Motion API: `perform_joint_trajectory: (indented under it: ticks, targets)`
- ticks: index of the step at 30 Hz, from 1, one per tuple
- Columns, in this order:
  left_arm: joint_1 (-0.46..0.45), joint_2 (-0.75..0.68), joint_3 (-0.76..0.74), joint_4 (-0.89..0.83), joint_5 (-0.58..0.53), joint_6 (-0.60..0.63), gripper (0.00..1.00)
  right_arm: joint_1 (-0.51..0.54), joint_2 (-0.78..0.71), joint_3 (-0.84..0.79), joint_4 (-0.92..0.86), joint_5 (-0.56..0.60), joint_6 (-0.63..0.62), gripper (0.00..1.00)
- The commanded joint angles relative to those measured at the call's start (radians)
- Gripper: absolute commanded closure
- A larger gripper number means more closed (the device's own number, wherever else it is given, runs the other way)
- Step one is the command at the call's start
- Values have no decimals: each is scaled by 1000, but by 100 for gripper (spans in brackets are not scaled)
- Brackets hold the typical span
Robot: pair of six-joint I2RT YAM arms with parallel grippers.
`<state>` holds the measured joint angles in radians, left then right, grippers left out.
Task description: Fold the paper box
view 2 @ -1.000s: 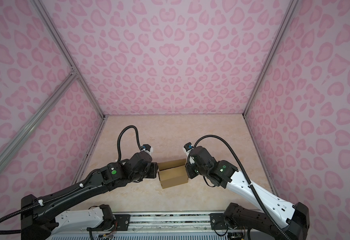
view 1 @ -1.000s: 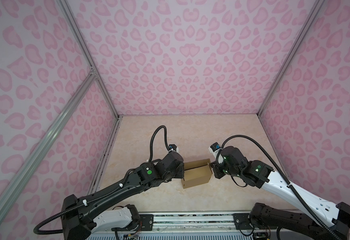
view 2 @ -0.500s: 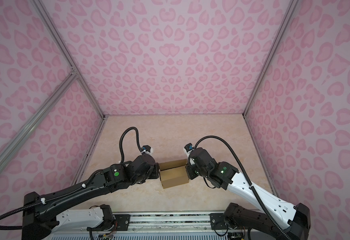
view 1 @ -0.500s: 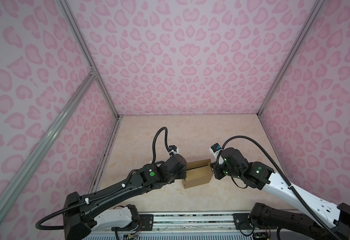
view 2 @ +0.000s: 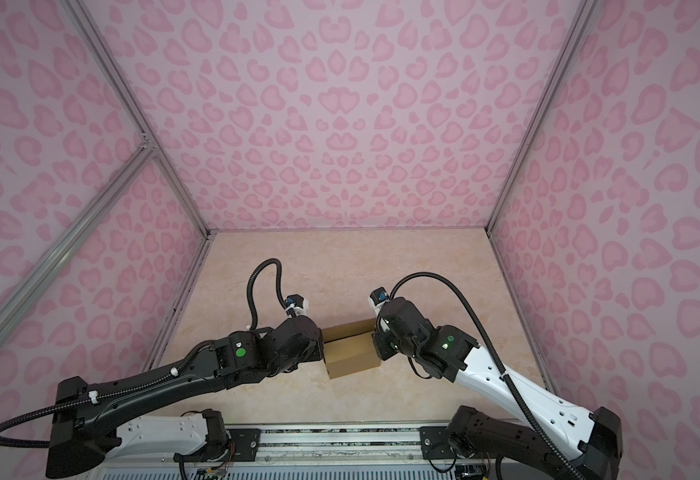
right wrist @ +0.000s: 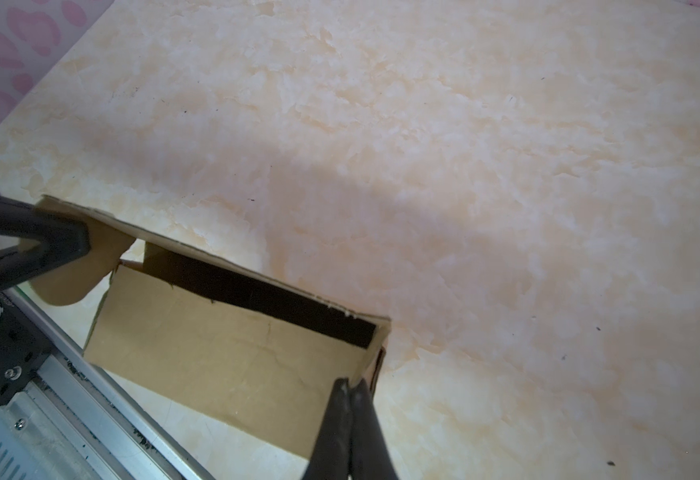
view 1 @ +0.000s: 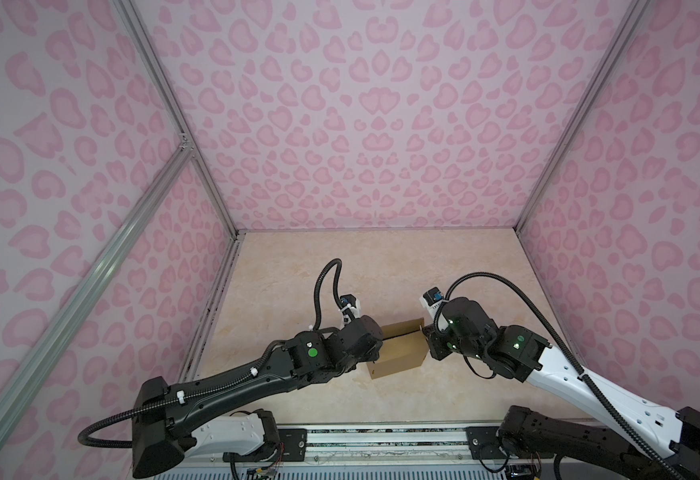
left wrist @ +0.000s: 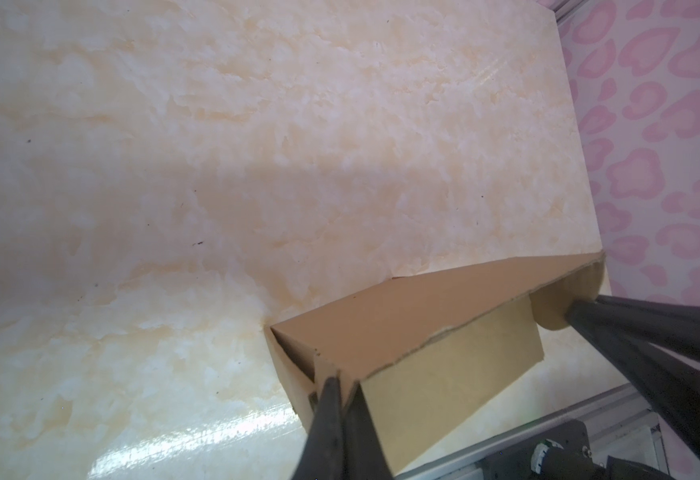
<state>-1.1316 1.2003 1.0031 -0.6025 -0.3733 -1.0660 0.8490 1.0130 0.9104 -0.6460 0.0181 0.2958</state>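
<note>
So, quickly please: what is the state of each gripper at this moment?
Left gripper: shut on a corner flap of the paper box.
Right gripper: shut on the box's opposite end.

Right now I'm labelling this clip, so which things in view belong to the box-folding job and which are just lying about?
Belongs to the job:
- paper box, lid ajar
- left gripper, shut on one end of the box
- right gripper, shut on the opposite end

Just there:
- marbled tabletop
- pink patterned walls
- metal rail at the arm bases
</note>
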Motion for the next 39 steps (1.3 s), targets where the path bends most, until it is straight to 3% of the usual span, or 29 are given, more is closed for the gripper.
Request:
perform_joint_trajectory:
  ticks: [1, 39]
  targets:
    - [-9, 16, 2, -5, 44, -59, 97, 6, 1, -10, -10, -46, 0, 100]
    - [-130, 71, 1, -25, -21, -259, 97, 14, -32, -30, -16, -37, 9, 100]
